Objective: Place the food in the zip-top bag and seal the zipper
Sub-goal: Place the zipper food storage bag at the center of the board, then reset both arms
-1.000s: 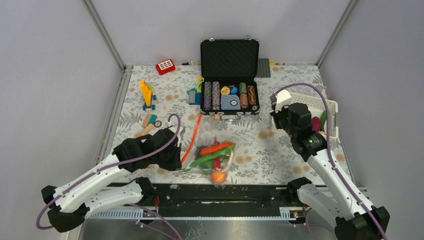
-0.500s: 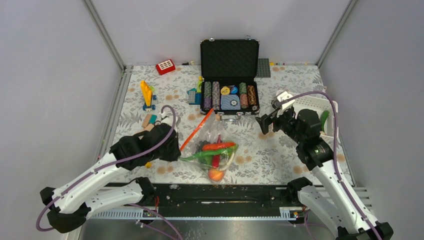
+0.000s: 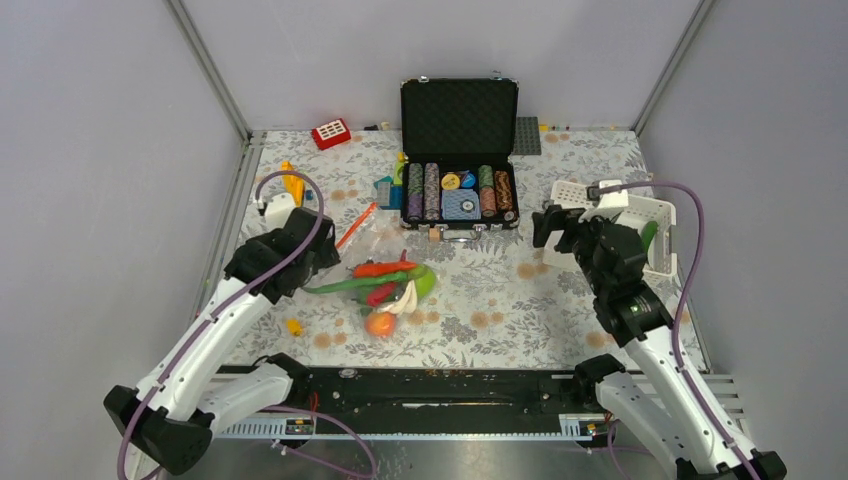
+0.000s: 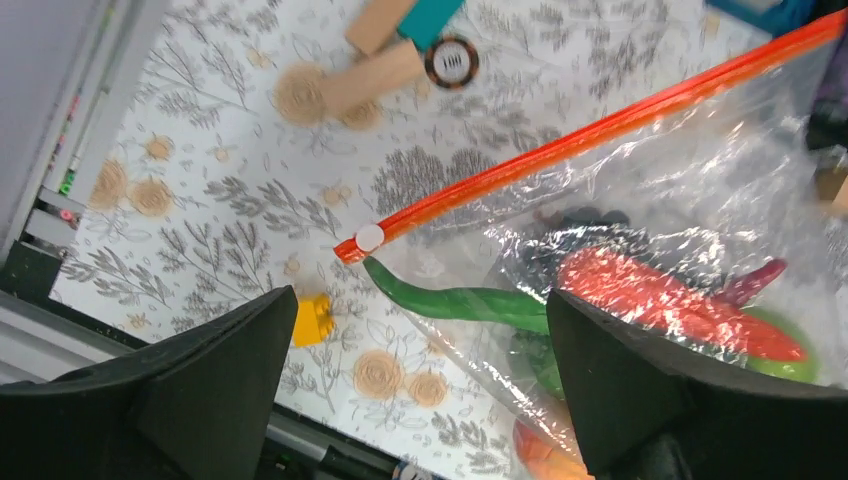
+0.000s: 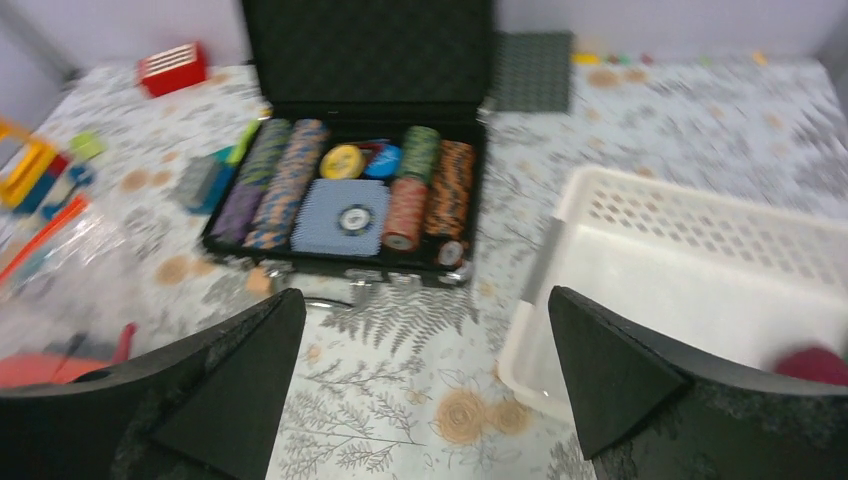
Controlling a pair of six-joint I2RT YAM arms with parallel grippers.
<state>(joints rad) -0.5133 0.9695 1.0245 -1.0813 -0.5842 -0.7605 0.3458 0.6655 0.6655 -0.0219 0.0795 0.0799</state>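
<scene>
Your surface [image 3: 500, 300] carries the zip-top bag [image 3: 385, 262] lying flat mid-frame, so nothing needs to hold it. The white basket [image 3: 662, 212] at right edge holds a magenta piece [image 5: 815, 365], so loading looks unfinished. Both spread, empty: left claw [image 4: 420, 400] over the bag, right claw [image 5: 420, 400] facing the basket. Most food [image 4: 660, 300] sits bagged; the zipper [image 4: 600, 125] runs toward upper right, sealed or not, can't tell.
</scene>
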